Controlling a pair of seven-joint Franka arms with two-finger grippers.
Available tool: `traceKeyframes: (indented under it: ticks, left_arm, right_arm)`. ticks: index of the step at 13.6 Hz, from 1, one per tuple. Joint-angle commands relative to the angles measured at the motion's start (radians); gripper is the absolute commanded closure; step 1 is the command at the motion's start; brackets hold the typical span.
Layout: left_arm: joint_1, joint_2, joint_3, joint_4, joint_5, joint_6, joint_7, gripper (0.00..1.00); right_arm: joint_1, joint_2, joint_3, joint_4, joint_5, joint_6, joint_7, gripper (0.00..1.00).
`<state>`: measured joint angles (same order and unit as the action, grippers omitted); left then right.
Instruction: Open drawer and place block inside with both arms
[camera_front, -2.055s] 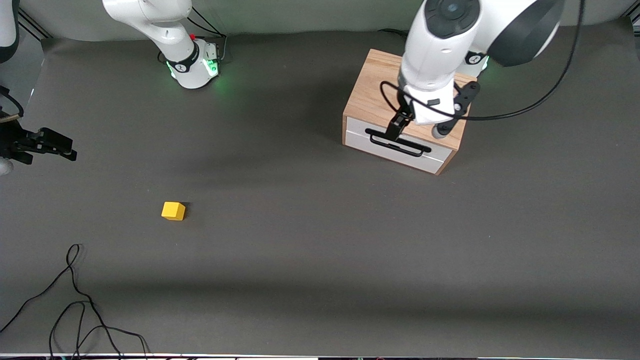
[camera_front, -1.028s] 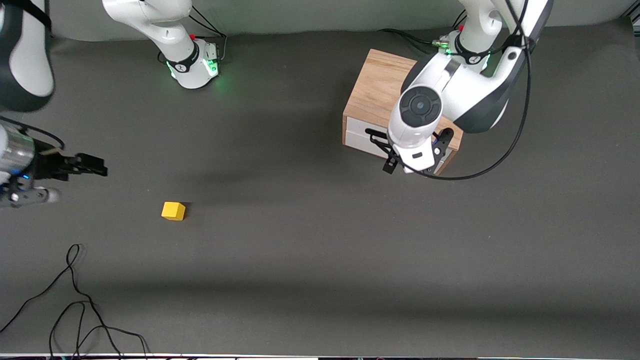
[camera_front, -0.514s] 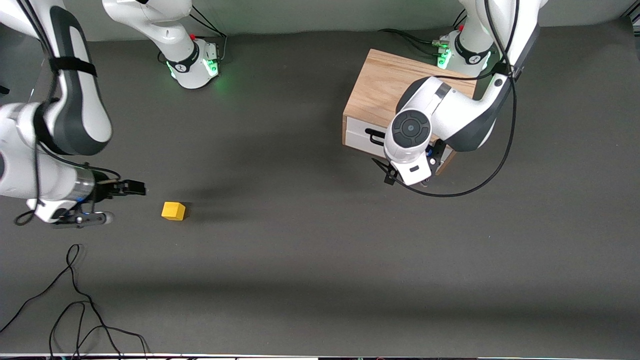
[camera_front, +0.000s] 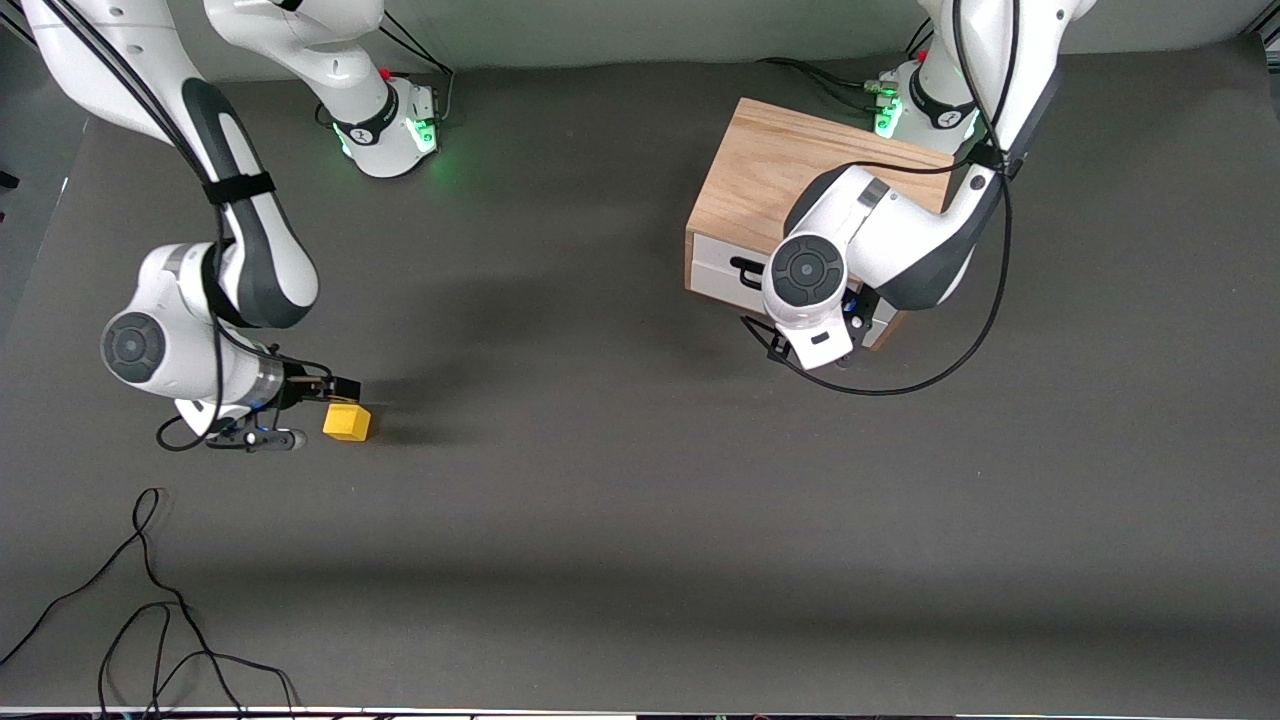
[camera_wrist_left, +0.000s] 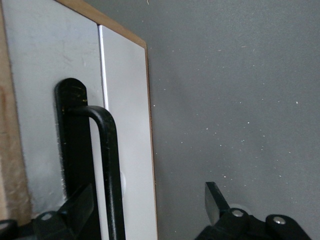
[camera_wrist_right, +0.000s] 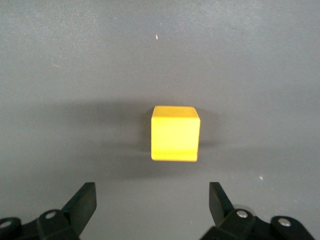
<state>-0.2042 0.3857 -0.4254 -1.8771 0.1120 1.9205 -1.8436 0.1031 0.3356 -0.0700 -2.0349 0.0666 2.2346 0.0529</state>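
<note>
A: On the grey table (camera_front: 620, 480), toward the right arm's end, what does the block (camera_front: 347, 422) look like?

B: A small bright yellow cube with clean, sharp edges, sitting flat on the mat. In the right wrist view (camera_wrist_right: 175, 134) its top face reads paler than the side facing the camera, and it casts a soft shadow around itself.

A: And the drawer (camera_front: 722, 273)?

B: White front with a black bar handle (camera_front: 748, 270), set in a light oak cabinet (camera_front: 770, 175) toward the left arm's end. The front sits flush with the cabinet, so it is closed and nothing of its inside shows. The left arm covers much of the front.

A: Where is the block relative to the jaws?

B: The right gripper (camera_front: 335, 386) is still well above the table and the block, at about eleven o'clock of it in the front view. Its jaws are spread wide and hold nothing. In the right wrist view the right gripper (camera_wrist_right: 151, 206) has the block centred ahead of the gap, apart from both fingers (camera_wrist_right: 82, 200).

A: The left gripper?

B: The left gripper (camera_front: 790, 345) is at the drawer front. In its wrist view the left gripper (camera_wrist_left: 148, 209) has its jaws apart, one finger (camera_wrist_left: 80, 207) by the handle (camera_wrist_left: 107, 165), the other over bare mat. I cannot tell whether it touches the bar.
</note>
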Motion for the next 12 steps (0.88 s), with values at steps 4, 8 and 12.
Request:
traceKeyframes:
  ticks: [4,8,12]
  left_arm:
    - [-0.014,0.038,0.000,0.010,0.052,0.060,-0.052,0.00]
    - [-0.012,0.052,0.000,0.050,0.063,0.068,-0.068,0.00]
    - [-0.011,0.107,0.000,0.137,0.064,0.060,-0.068,0.00]
  right_arm:
    - [0.036,0.055,-0.030,-0.037,-0.040,0.123,0.036,0.00]
    - [0.033,0.078,-0.053,-0.039,-0.050,0.145,0.016,0.00]
    - [0.032,0.131,-0.053,-0.039,-0.050,0.217,0.016,0.00]
